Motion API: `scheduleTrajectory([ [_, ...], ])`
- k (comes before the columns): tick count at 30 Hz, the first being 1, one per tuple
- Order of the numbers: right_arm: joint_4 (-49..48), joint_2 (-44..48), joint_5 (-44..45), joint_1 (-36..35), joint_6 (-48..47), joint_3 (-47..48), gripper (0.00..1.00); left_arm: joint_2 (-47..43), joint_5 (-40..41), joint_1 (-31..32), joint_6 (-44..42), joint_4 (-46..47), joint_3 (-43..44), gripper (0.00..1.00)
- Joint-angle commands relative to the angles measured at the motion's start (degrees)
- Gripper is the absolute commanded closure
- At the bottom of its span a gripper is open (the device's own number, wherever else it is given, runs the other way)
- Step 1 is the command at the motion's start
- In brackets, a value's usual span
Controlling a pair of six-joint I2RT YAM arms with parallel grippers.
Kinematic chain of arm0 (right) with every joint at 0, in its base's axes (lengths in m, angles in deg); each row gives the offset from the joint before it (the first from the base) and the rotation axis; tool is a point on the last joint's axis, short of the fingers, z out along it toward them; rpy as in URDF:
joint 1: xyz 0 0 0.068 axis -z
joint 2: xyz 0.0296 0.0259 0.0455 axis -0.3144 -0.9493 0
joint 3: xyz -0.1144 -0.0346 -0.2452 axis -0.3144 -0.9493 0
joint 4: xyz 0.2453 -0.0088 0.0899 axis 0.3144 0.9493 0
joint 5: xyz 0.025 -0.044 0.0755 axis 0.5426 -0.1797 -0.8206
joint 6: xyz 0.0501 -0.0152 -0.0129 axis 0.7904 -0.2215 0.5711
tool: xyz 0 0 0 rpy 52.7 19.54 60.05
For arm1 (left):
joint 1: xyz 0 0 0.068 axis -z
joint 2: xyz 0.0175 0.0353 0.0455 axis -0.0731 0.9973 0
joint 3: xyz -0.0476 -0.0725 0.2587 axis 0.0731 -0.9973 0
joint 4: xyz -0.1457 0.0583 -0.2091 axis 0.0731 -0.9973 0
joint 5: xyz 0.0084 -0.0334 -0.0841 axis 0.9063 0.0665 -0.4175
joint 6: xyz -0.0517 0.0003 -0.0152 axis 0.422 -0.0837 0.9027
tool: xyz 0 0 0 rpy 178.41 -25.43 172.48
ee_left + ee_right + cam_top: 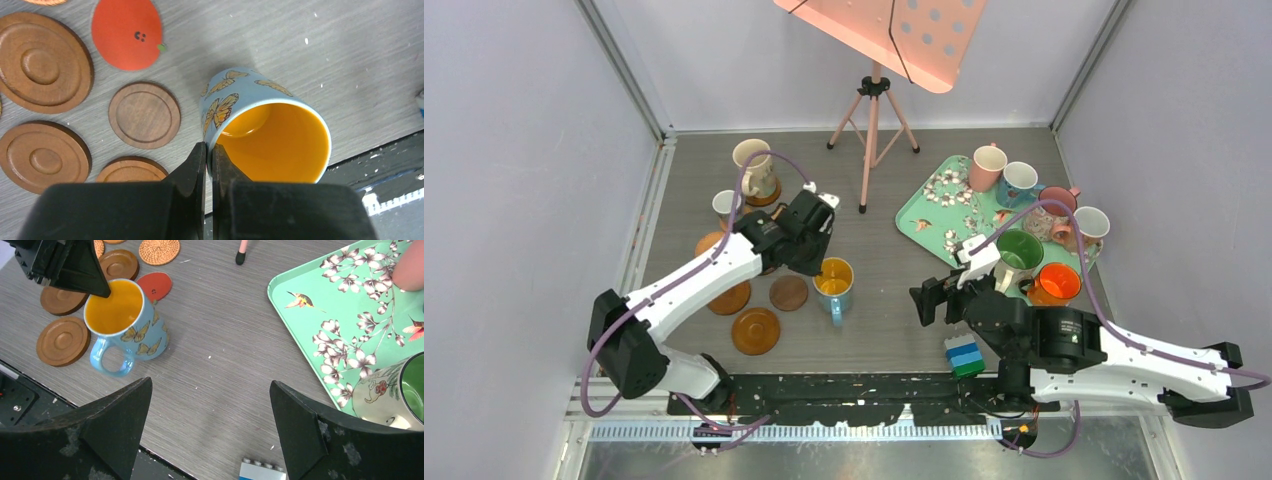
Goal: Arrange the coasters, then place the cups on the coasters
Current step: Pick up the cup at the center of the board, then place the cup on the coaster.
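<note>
My left gripper (822,262) is shut on the left rim of a blue butterfly cup (265,130) with an orange inside, one finger in and one outside. The cup (834,280) is over bare table, just right of a small brown coaster (789,292), its handle toward the arms. More brown grooved coasters (42,62) (42,155) and a red one (127,32) lie to its left. My right gripper (210,385) hangs open and empty over bare table, right of the cup (127,315). Several other cups (1018,255) stand on and around the tray.
A mint floral tray (924,205) sits at the right. Two cups (754,165) stand on coasters at the back left. A pink stand's tripod (871,130) is at the back middle. A blue and green brick stack (964,352) lies by the near edge.
</note>
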State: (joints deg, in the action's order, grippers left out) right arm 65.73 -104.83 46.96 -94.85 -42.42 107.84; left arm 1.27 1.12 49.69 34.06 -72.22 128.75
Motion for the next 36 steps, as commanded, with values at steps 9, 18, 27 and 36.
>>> scheduleTrajectory([
  [9, -0.25, 2.56, 1.91, -0.11, 3.39, -0.4, 0.05, 2.26, -4.35, -16.47, -6.82, 2.76, 11.96, 1.0],
  [18, -0.23, 2.39, 1.81, -0.06, 3.82, -0.12, 0.05, 10.79, -5.88, -25.32, -10.08, 2.05, 20.28, 1.0],
  [27, 0.78, 1.75, 2.63, -0.11, 3.81, 1.32, 0.05, 16.77, -7.37, -29.65, -10.94, 1.79, 26.38, 1.0],
  [36, 1.4, 1.12, 3.08, -0.11, 4.15, 2.16, 0.05, 19.91, -7.33, -31.97, -12.14, 1.96, 27.8, 1.0],
])
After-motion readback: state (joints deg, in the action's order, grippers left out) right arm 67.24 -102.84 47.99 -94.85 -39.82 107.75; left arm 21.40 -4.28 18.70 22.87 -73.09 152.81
